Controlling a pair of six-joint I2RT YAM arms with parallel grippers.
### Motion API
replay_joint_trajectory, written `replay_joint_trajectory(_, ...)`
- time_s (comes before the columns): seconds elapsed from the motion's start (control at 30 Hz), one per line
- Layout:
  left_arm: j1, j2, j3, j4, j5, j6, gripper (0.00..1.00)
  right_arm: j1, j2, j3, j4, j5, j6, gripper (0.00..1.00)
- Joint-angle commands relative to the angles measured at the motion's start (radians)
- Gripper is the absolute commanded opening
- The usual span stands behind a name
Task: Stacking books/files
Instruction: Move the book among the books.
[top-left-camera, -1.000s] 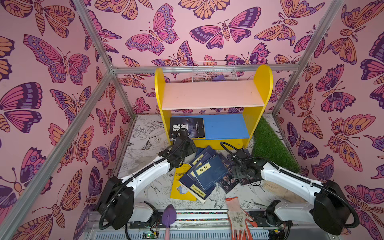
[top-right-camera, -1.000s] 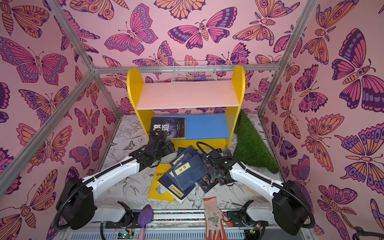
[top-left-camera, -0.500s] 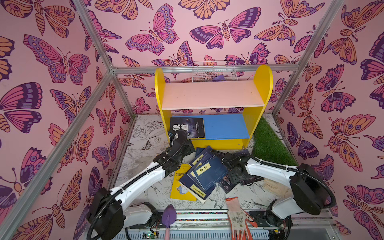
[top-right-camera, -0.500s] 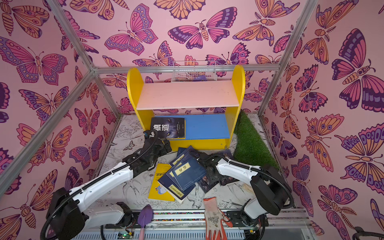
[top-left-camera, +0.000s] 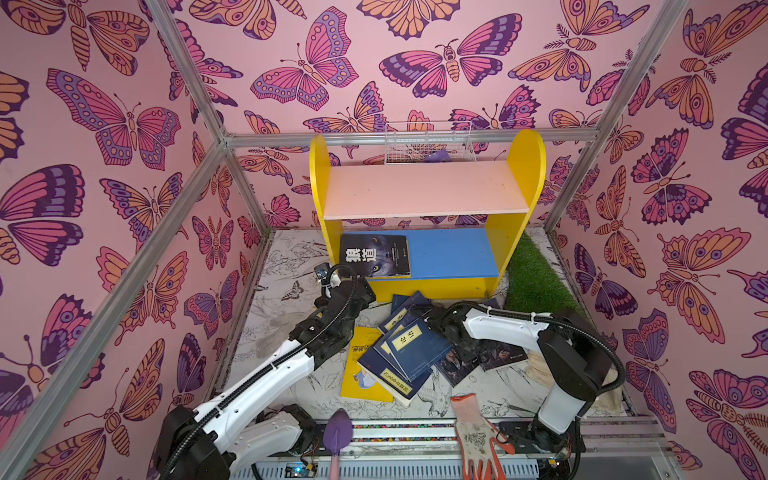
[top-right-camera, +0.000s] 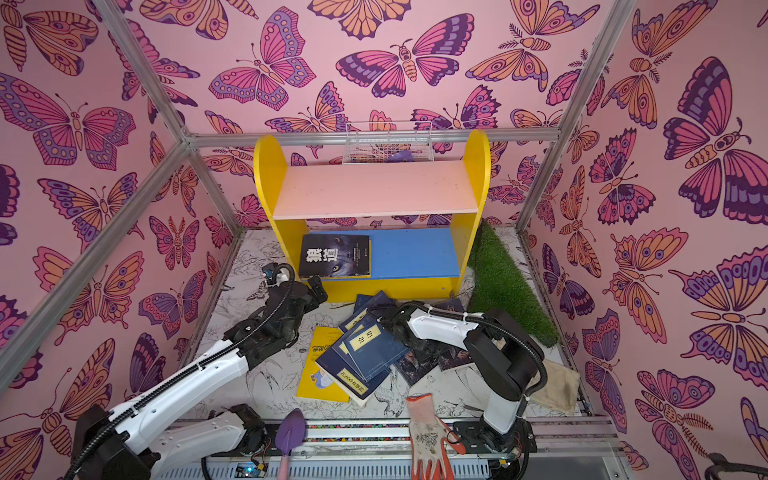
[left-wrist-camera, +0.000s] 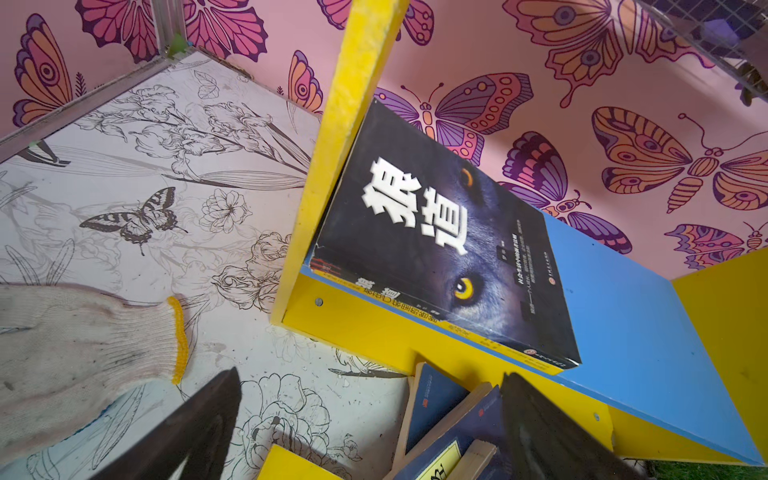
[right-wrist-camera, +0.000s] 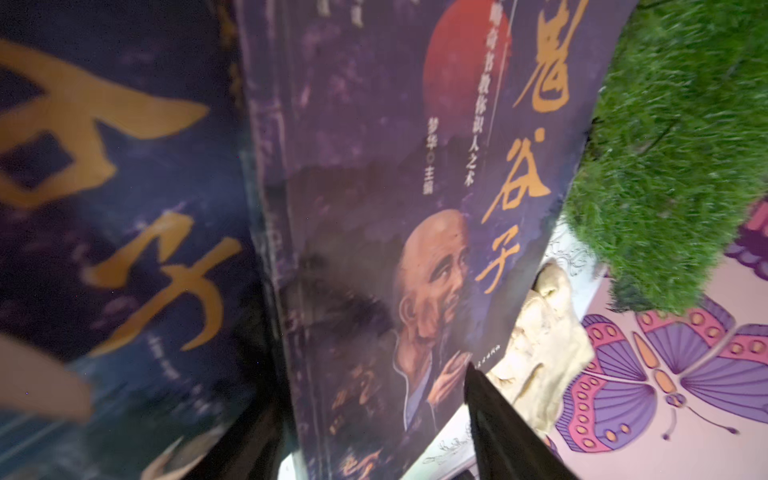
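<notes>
Change: right arm folded inward; right pincer (top-left-camera: 468, 352) over portrait book (right-wrist-camera: 415, 249), grip unclear; left pincer (left-wrist-camera: 370, 376) wide, empty; top navy book (top-left-camera: 419, 353) flat, long axis diagonal to shelf (top-left-camera: 451, 253).

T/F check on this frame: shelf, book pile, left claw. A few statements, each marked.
1. The wolf-cover book lies cover-up at the left end of the blue lower shelf. True.
2. The left claw is shut on a book. False: it is open and holds nothing.
3. The yellow book tops the pile. False: navy books lie over it.
4. The turf patch lies on the floor at the shelf unit's right side. True.
</notes>
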Motion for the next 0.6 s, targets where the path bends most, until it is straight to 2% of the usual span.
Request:
replay_joint_trajectory(0.0, 0.002, -0.016, -0.022, -0.013, -0.039, 0.013, 0.99, -0.011, 0.090, -0.047, -0.011, 0.018, 0.040, 0.66)
replay_joint_trajectory(0.13, 0.002, -0.018, -0.022, -0.013, -0.044, 0.016, 0.99, -0.011, 0.085, -0.057, 0.005, 0.025, 0.043, 0.53)
replay_joint_trajectory(0.23, 0.001, -0.013, -0.017, -0.013, -0.042, 0.021, 0.99, -0.013, 0.081, -0.057, 0.012, 0.016, 0.033, 0.32)
replay_joint_trajectory(0.33, 0.001, -0.010, -0.012, -0.012, -0.042, 0.022, 0.99, -0.013, 0.072, -0.055, 0.018, 0.007, 0.031, 0.17)
replay_joint_trajectory(0.47, 0.002, -0.014, -0.012, -0.013, -0.042, 0.021, 0.99, -0.014, 0.055, -0.055, 0.020, 0.002, 0.036, 0.02)
replay_joint_trajectory(0.57, 0.000, -0.019, -0.014, -0.013, -0.045, 0.019, 0.99, -0.014, 0.031, -0.051, 0.020, 0.007, 0.034, 0.00)
